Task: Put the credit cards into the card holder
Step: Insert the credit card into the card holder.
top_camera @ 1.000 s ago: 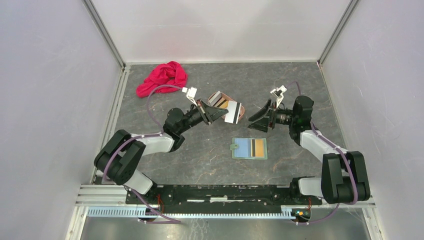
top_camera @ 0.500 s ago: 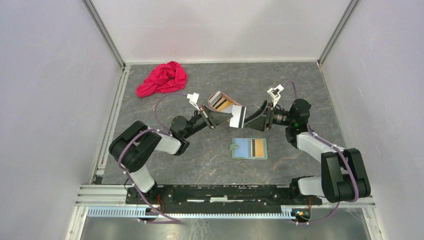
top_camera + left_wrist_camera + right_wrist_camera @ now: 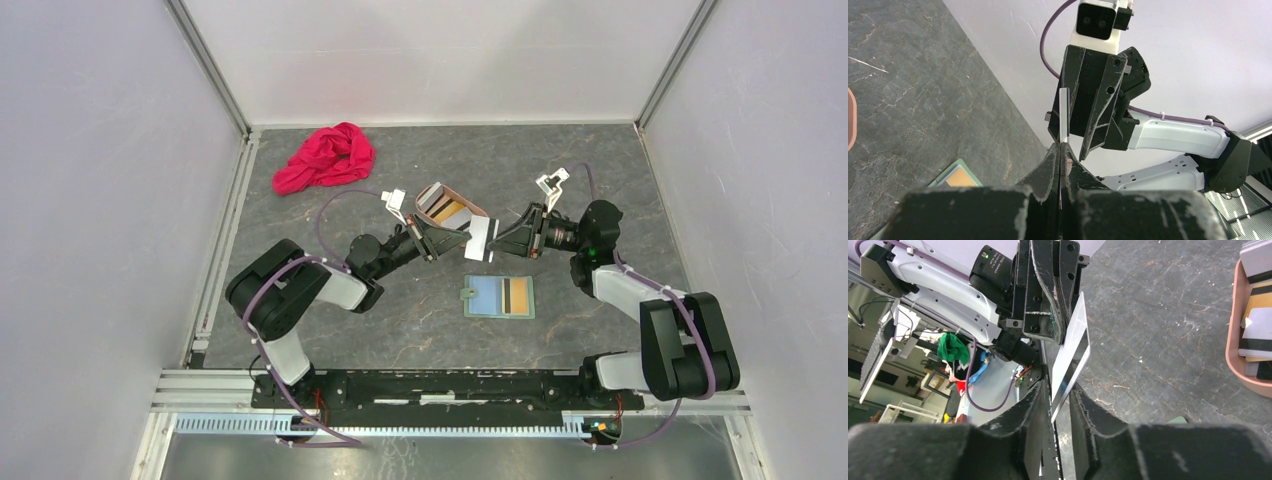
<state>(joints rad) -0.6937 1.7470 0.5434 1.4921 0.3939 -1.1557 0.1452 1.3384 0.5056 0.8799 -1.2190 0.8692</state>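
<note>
Change since earlier: right pincer has narrowed from wide; left arm has carried its card slightly rightward to meet it; holder, tray and cloth unmoved.
Worktop (image 3: 600, 180): dark grey, marbled, fills the middle of the top view.
Left pincer (image 3: 462, 240): clamped on one long edge of the white card (image 3: 479, 236), centre frame.
Right pincer (image 3: 497, 243): narrow, straddling the card's free long edge; a slim gap shows beside the card, so not judged clamped.
Red cloth (image 3: 325, 158): bunched, upper left.
Tray (image 3: 1233, 335): pinkish oval, just above centre, holding the remaining credit cards (image 3: 447, 209).
Card holder (image 3: 485, 297): lying open and flat below centre, blue inside, an orange card (image 3: 518, 296) already in it.
White card, place: in the air between the pincers, above the gap between tray and holder.
White card, axis: long axis runs across the line between the pincers, roughly top to bottom in the top view; edge-on to the left wrist view.
White card, handling: judged light, stiff, thin and slick; pinch the flat faces at a long edge, leaving most of its width free to slide into a pocket.
</note>
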